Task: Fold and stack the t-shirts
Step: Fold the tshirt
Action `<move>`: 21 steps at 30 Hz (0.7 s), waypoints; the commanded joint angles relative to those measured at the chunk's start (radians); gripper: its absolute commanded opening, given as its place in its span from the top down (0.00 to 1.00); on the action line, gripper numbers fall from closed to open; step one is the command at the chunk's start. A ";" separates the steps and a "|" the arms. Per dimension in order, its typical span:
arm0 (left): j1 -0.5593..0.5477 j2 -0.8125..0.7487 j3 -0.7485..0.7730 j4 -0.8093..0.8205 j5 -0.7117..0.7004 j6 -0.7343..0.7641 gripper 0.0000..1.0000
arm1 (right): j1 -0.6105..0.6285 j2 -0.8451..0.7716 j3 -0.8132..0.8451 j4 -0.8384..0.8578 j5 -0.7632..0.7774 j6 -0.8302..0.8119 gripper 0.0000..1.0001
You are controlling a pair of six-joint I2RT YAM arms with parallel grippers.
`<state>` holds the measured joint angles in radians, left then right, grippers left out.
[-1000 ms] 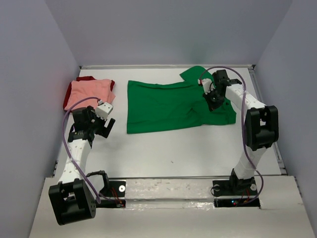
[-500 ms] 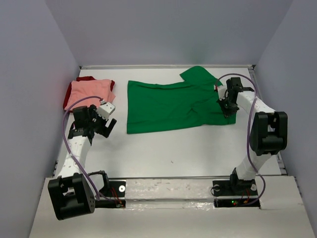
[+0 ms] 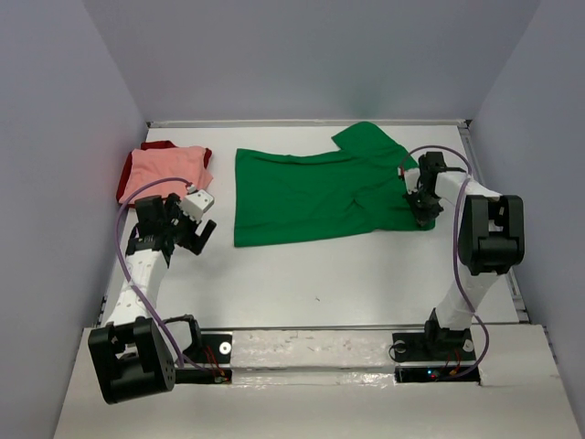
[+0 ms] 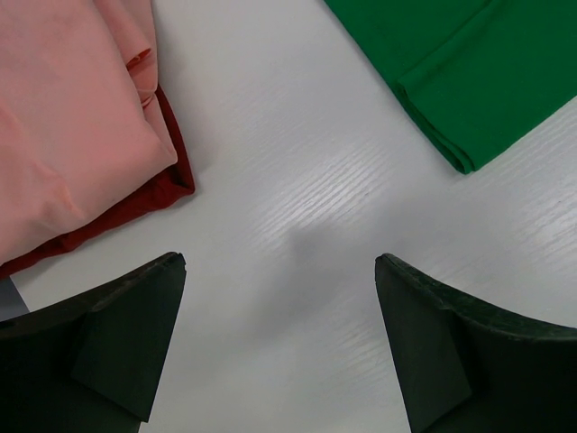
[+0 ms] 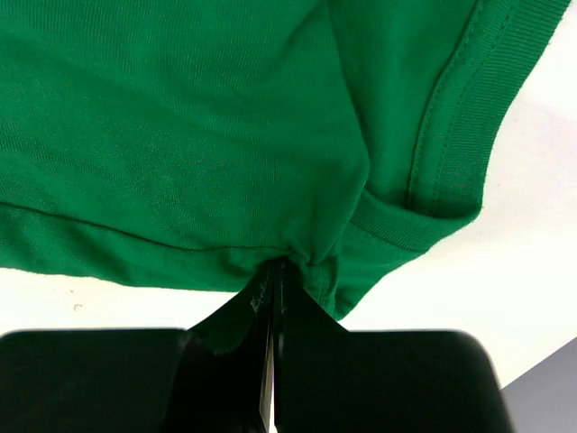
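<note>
The green shirt (image 3: 311, 197) is spread flat on the desk (image 3: 320, 274), from the middle to the right, with one sleeve pointing to the far edge. A small pinch of its edge, just beside the near sleeve, is held clenched in the right hand (image 5: 273, 281), and the cloth is bunched where the fingertips meet. The left hand (image 4: 279, 343) is released and grasps nothing. It hangs over bare desk between the shirt's near left corner and the stack.

A fold of the green shirt appears to be the step in hand. For it to be done well:

- **Lift:** the pinched edge would best be raised only enough for the cloth to clear itself.
- **Carry:** it should then be taken straight across the body and laid down so that the edges line up.
- **Risk:** so little cloth is held that a quick pull could let it slip.
- **Other hand:** the far side could be steadied by the free hand, so that the shirt is not dragged along the desk.

Three shirts are counted:

- one green, unfolded
- one pink shirt (image 3: 166, 172), folded
- one dark red shirt (image 4: 135, 203), folded beneath the pink one at the far left

Two hands are counted.
</note>
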<state>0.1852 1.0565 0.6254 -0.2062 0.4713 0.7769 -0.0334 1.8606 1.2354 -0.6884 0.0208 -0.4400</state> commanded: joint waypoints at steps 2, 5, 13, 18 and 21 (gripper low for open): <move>0.005 0.000 0.050 0.007 0.035 0.007 0.01 | -0.017 0.038 -0.008 0.035 0.045 -0.023 1.00; 0.003 0.005 0.050 0.004 0.035 0.015 0.01 | -0.028 0.037 -0.045 0.036 0.071 -0.045 1.00; 0.003 0.028 0.082 -0.050 0.035 0.064 0.01 | -0.060 -0.023 -0.106 0.030 0.133 -0.092 1.00; 0.002 0.036 0.102 -0.076 0.035 0.082 0.01 | -0.060 -0.051 -0.103 -0.013 0.117 -0.095 1.00; 0.002 0.039 0.108 -0.087 0.046 0.088 0.01 | -0.060 -0.060 -0.093 -0.034 0.099 -0.091 1.00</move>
<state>0.1852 1.0924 0.6857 -0.2710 0.4831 0.8391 -0.0795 1.8160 1.1633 -0.6533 0.1238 -0.5236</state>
